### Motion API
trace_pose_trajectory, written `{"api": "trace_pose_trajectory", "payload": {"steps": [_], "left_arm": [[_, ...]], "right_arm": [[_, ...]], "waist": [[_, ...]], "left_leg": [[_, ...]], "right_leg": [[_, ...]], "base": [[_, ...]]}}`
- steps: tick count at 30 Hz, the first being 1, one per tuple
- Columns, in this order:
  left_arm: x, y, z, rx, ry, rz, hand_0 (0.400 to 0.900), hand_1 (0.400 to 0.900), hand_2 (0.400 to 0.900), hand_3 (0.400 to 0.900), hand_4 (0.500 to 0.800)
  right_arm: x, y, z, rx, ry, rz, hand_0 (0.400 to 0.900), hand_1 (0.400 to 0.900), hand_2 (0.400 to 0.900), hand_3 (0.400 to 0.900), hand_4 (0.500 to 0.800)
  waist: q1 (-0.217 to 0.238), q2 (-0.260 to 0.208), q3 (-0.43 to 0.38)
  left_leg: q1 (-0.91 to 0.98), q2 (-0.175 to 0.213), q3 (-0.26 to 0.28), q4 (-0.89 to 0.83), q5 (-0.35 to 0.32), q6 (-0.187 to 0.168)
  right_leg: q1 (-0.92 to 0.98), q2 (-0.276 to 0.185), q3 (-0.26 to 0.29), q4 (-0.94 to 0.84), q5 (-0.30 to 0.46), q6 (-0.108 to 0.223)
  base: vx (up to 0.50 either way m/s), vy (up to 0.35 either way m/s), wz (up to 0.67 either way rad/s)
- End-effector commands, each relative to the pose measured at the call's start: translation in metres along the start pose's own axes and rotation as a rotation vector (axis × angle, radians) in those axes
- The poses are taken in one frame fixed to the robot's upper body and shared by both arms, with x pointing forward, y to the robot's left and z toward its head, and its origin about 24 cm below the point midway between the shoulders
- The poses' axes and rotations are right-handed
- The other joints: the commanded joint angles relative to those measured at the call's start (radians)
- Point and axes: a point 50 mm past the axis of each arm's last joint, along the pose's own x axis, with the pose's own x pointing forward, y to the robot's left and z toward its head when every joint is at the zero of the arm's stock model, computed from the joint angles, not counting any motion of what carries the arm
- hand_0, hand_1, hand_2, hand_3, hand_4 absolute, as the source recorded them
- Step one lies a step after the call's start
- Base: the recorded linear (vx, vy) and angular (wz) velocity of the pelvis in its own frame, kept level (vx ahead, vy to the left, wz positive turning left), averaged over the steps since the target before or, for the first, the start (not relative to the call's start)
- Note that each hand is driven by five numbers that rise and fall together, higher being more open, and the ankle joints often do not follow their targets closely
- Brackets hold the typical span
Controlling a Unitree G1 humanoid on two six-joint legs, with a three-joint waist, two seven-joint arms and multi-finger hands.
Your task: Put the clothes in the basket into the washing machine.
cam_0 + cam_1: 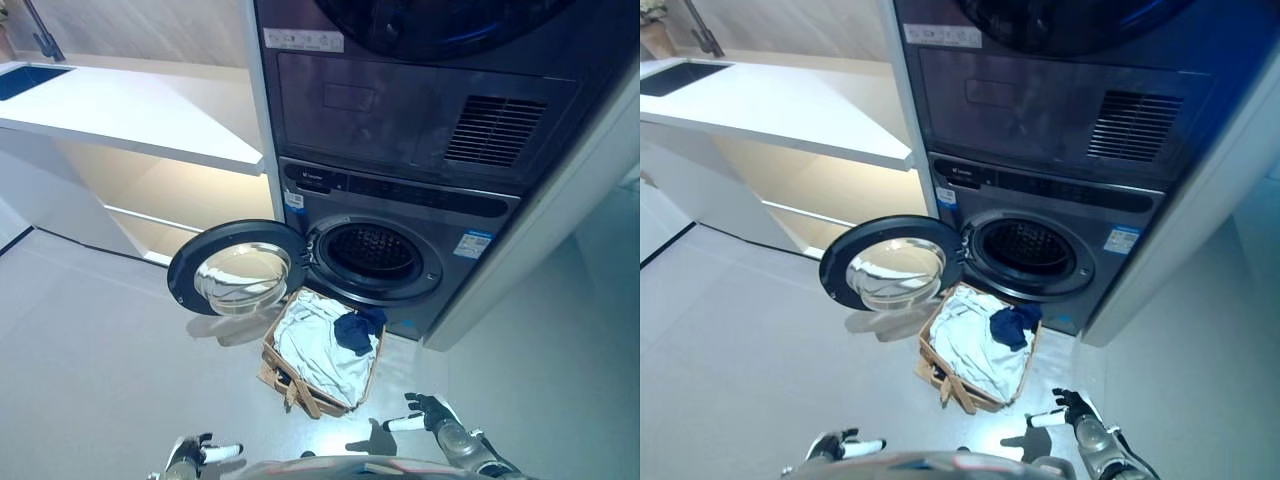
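A woven basket [290, 383] stands on the floor just below the washing machine's [470, 215] round drum opening [372, 252]. It holds pale white clothes [315, 345] and a dark blue garment [356, 331] at its far right. The round door [238, 267] is swung fully open to the left. My left hand [195, 455] shows at the bottom edge, left of the basket, fingers straight. My right hand [430, 413] hovers low to the right of the basket, open, holding nothing. Both hands are apart from the basket.
A white counter [130, 115] with a sink [25, 78] and faucet runs along the left, with open space beneath it. A second appliance [420, 90] is stacked above the washer. A white panel [560, 210] flanks the machine's right side.
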Motion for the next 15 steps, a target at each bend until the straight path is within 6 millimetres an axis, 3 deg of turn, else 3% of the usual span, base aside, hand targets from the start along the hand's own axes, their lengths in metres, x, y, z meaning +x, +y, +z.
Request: {"api": "trace_pose_trajectory", "payload": {"steps": [1,5,9,15], "left_arm": [[0.0020,0.0185,0.0073,0.007,-0.028,0.054,0.900,0.900,0.900,0.900,0.800],[0.0028,0.0206,0.0133,0.023,-0.045,0.058,0.900,0.900,0.900,0.900,0.800],[0.0027,0.0225,0.0132,0.013,-0.049,0.066,0.900,0.900,0.900,0.900,0.800],[0.0027,0.0239,0.0162,0.030,-0.073,0.082,0.900,0.900,0.900,0.900,0.800]], "right_arm": [[0.0017,-0.0230,0.0148,0.012,-0.076,-0.071,0.900,0.900,0.900,0.900,0.800],[0.0010,-0.0233,0.0130,0.030,-0.076,-0.074,0.900,0.900,0.900,0.900,0.800],[0.0007,-0.0236,0.0095,0.031,-0.061,-0.071,0.900,0.900,0.900,0.900,0.800],[0.0000,-0.0246,0.0057,0.018,-0.050,-0.069,0.900,0.900,0.900,0.900,0.800]], "waist": [[-0.035,0.002,0.047],[-0.097,-0.018,0.079],[-0.126,-0.043,0.086],[-0.128,-0.074,0.071]], "left_leg": [[-0.044,0.001,-0.071,0.041,-0.011,-0.061],[0.040,-0.019,-0.119,0.038,-0.050,-0.079],[0.102,-0.037,-0.168,0.058,-0.107,-0.091],[0.147,-0.040,-0.216,0.104,-0.184,-0.103]], "right_leg": [[0.024,0.039,-0.046,-0.253,0.207,-0.015],[-0.041,0.089,0.048,-0.445,0.266,0.025],[-0.054,0.105,0.099,-0.554,0.338,0.055],[-0.028,0.129,0.118,-0.587,0.355,0.065]], "base": [[0.21,0.002,0.47],[0.24,-0.037,0.65],[0.24,-0.057,0.51],[0.23,-0.116,0.27]]}}
